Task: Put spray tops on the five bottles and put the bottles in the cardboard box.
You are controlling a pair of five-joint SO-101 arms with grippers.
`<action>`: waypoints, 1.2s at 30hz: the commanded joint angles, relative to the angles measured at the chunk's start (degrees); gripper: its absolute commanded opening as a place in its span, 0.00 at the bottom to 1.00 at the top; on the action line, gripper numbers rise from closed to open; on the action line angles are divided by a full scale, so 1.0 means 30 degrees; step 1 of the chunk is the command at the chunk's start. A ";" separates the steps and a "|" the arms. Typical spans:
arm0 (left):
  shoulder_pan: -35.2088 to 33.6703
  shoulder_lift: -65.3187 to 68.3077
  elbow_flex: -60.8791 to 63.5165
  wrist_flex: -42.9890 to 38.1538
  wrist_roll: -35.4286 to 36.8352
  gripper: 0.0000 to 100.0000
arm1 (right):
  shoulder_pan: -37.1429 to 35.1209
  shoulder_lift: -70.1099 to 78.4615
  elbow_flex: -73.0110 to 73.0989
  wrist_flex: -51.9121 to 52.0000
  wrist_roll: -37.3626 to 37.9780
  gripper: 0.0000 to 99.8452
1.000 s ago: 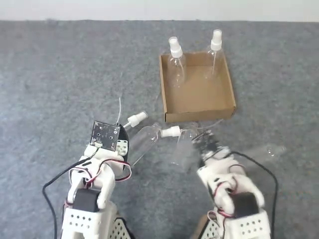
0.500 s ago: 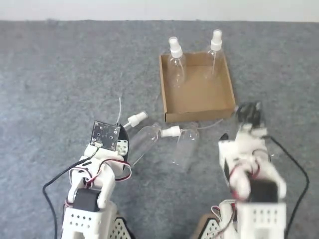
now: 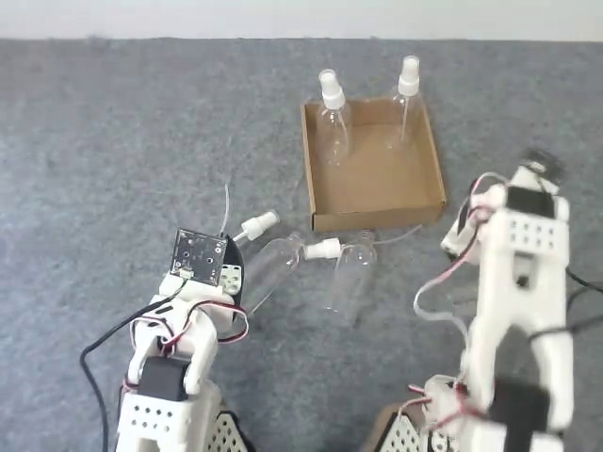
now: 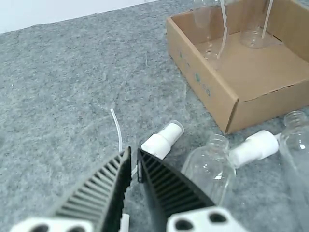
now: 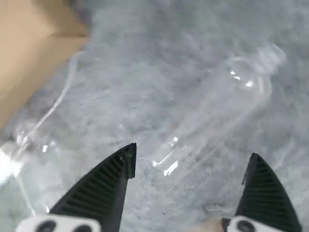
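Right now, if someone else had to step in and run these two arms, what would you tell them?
The left gripper is shut and empty, near a loose spray top.
The right gripper is open and empty, above an uncapped bottle lying on the carpet.
Done: two capped bottles stand in the cardboard box.
Left: two more open bottles lie in front of the box, with a second loose top between them. All three lying bottles need tops, then go into the box.
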 commanded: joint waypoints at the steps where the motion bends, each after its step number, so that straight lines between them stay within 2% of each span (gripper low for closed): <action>1: -0.0029 0.0088 -0.0073 0.0088 -0.0147 0.01 | 0.1421 0.2974 -0.2256 0.0425 -0.2051 0.30; 10: -0.0029 0.0088 -0.0073 0.0176 -0.0147 0.01 | 0.1919 0.8484 -0.3634 -0.0308 -0.2520 0.30; 12: -0.0029 0.0088 -0.0073 0.0176 -0.0147 0.01 | 0.1919 0.9245 -0.3839 -0.0542 -0.1495 0.29; 19: -0.0059 0.0088 -0.0073 0.0176 -0.0176 0.01 | 0.2857 1.0066 -0.4132 -0.2037 0.8821 0.07; 21: -0.0059 0.0088 -0.0366 0.0440 -0.1289 0.01 | 0.3590 1.0066 -0.4366 -0.2242 1.2396 0.06; 23: -0.0059 0.0176 -0.1597 0.2022 -0.3106 0.01 | 0.4410 1.0066 -0.4484 -0.2271 1.7201 0.06; 26: -0.0059 0.0234 -0.3443 0.4044 -0.3311 0.01 | 0.5788 1.0066 -0.4542 -0.2300 2.2447 0.06; 29: -0.1055 0.0293 -0.3678 0.3956 -0.3429 0.01 | 0.7136 1.0066 -0.4542 -0.2652 2.5729 0.06; 32: -0.2549 0.1407 -0.4967 0.3985 -0.4923 0.01 | 0.8513 1.0066 -0.4542 -0.3062 2.8513 0.06; 36: -0.3546 0.5890 -0.9040 0.5128 -0.6330 0.01 | 0.9685 1.0066 -0.4484 -0.3385 3.1004 0.06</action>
